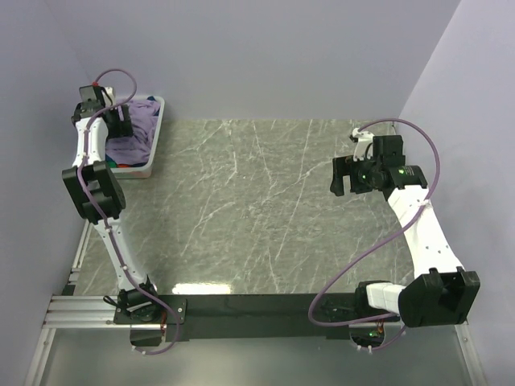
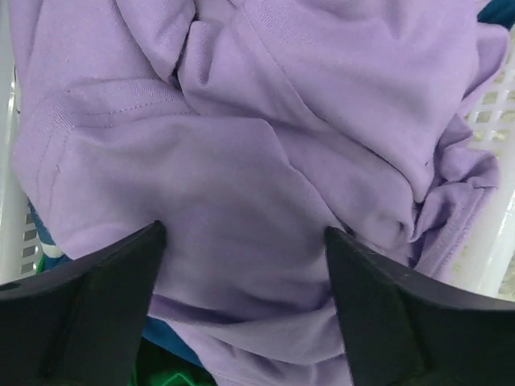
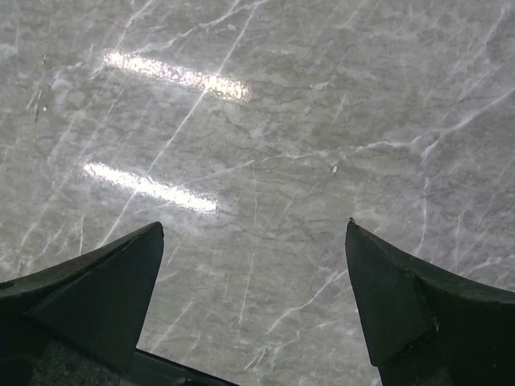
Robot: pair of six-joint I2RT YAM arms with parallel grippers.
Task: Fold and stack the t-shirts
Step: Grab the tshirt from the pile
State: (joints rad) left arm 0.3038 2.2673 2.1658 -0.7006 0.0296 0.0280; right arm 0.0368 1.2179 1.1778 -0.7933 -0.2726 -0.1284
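Observation:
A large lavender t-shirt (image 2: 241, 145) lies crumpled on top of the pile in the white slatted basket (image 1: 158, 133). Under its lower edge a blue t-shirt (image 2: 165, 334) and a green one (image 2: 165, 371) peek out. My left gripper (image 2: 243, 231) is down in the basket, open, its fingers set wide on either side of a lavender fold. From above, the left gripper (image 1: 119, 121) sits over the lavender t-shirt (image 1: 138, 129). My right gripper (image 1: 341, 177) hangs open over the bare table (image 3: 265, 121) on the right, nothing between its fingers (image 3: 96, 289).
The basket stands at the table's far left corner, its white slatted walls (image 2: 499, 233) close on both sides of the left gripper. The grey marble table (image 1: 257, 209) stretches between the arms. Purple cables loop off both arms.

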